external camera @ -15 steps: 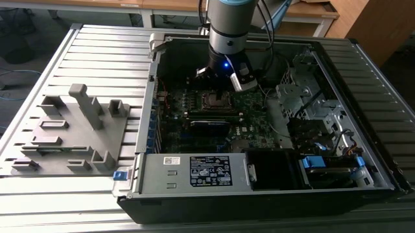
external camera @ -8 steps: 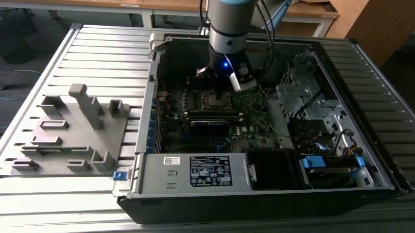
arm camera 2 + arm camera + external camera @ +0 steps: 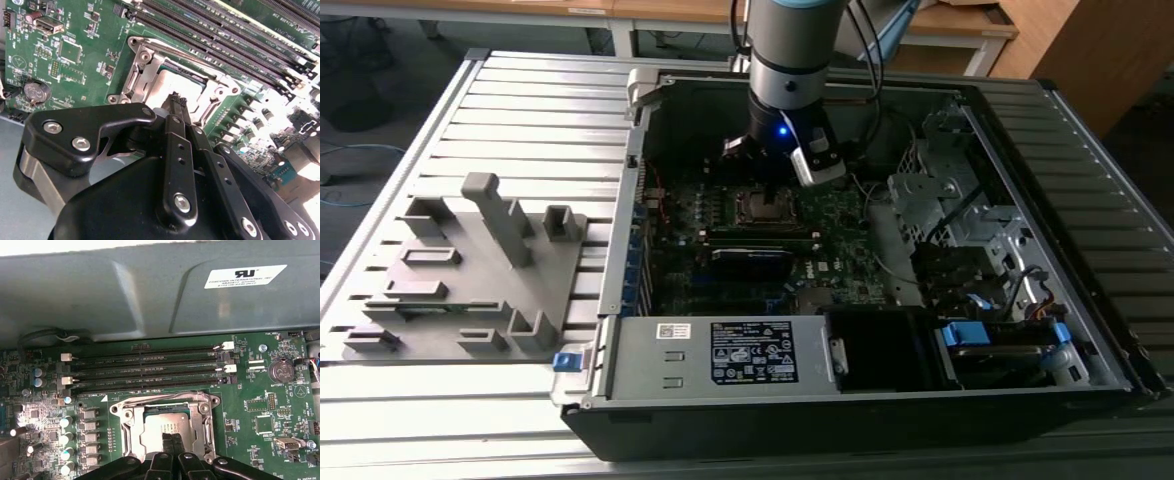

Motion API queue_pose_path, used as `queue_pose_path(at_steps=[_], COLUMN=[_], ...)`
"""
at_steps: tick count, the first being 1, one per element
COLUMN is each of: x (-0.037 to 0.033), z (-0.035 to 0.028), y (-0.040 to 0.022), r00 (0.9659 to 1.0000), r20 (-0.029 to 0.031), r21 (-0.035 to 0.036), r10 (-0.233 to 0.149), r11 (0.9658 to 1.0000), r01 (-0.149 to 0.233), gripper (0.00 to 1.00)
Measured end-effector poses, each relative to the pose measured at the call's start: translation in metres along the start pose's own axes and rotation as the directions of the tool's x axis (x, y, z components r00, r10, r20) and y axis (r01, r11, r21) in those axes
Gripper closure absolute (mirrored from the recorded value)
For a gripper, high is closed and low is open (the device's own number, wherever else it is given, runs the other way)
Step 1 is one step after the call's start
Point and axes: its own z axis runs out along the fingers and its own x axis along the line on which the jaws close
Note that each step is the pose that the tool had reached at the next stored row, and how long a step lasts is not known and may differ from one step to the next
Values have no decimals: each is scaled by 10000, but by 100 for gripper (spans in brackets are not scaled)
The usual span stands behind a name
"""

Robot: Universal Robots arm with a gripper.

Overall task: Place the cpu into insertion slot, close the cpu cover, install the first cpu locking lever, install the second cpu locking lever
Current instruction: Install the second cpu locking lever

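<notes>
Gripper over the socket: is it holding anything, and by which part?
Nothing is held. The gripper has its fingertips together just above the cpu, which already sits in the insertion slot.

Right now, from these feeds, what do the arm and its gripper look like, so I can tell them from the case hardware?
The arm is a silvery-grey cylinder with a pale blue joint cap and black cables alongside. Its black wrist carries a glowing blue light and a small white box. The gripper is matte black: flat linkage bars joined by silver screws and pins, narrowing to slim black fingers.

ribbed grey metal bench (image 3: 520, 110); wooden tables (image 3: 667, 10) behind; dark floor (image 3: 374, 60).
</notes>
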Motion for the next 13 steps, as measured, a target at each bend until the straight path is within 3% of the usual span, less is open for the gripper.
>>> queue_pose_path(at_steps=[13], x=[0], z=[-22], y=[2], r00=[10000], r20=[0], r21=[0], r10=[3], r11=[10000], r01=[-3], gripper=[90])
